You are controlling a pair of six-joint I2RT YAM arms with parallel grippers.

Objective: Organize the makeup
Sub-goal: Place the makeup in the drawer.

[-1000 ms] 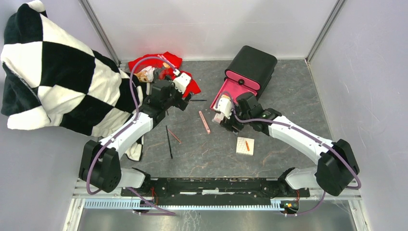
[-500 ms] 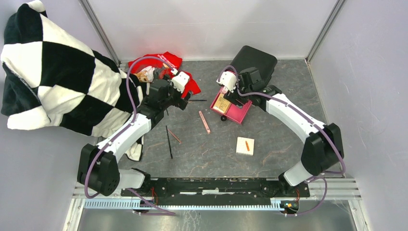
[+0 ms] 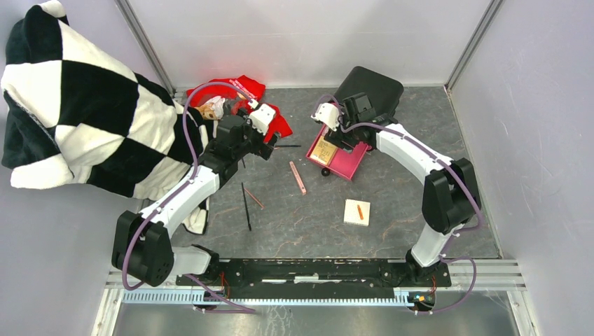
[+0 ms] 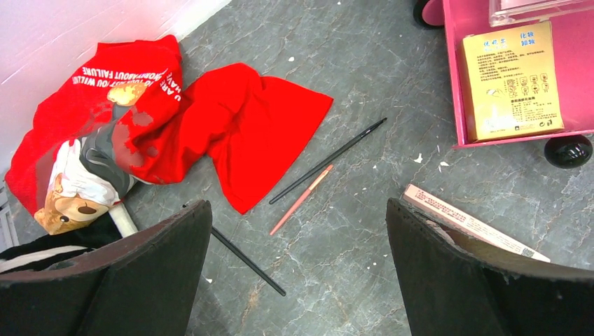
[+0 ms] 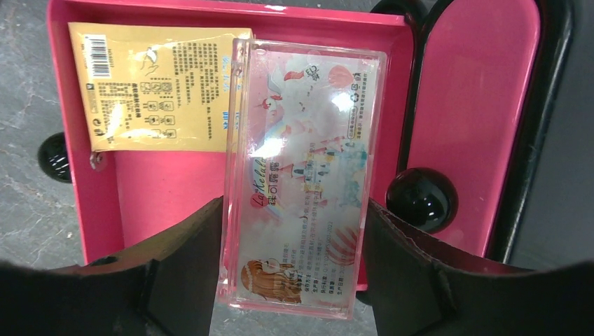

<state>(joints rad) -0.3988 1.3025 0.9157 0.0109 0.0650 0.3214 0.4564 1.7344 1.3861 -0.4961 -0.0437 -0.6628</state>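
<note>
The clear case [image 5: 301,175], a flat plastic box with a cartoon card inside, sits pinched across its narrow width by the right pincer [image 5: 295,210], one finger on each long edge. It hangs over the open pink drawer [image 5: 168,203] of the black box [image 3: 371,87]. A yellow packet [image 5: 157,87] already lies flat in the drawer, just to the left of the case.

From where I stand the case looks light, stiff and rather slick. Those smooth long edges seem the only sensible hold, and a hard squeeze might crack it or let it squirt out.

The left pincer [image 4: 298,210] hovers spread wide and empty over the bench [image 4: 336,70]. Just ahead of its fingers lie a thin black pencil [image 4: 329,159] and a pink pencil [image 4: 301,199], close together, their far ends by the edge of the red cloth [image 4: 245,126]. A boxed pink stick [image 4: 469,222] lies by its right finger.

The pencils are thin, rigid and likely to roll, so I would grip them mid-shaft. A white card [image 3: 357,212] lies on the bench well behind both pincers, nearer the arm bases.
</note>
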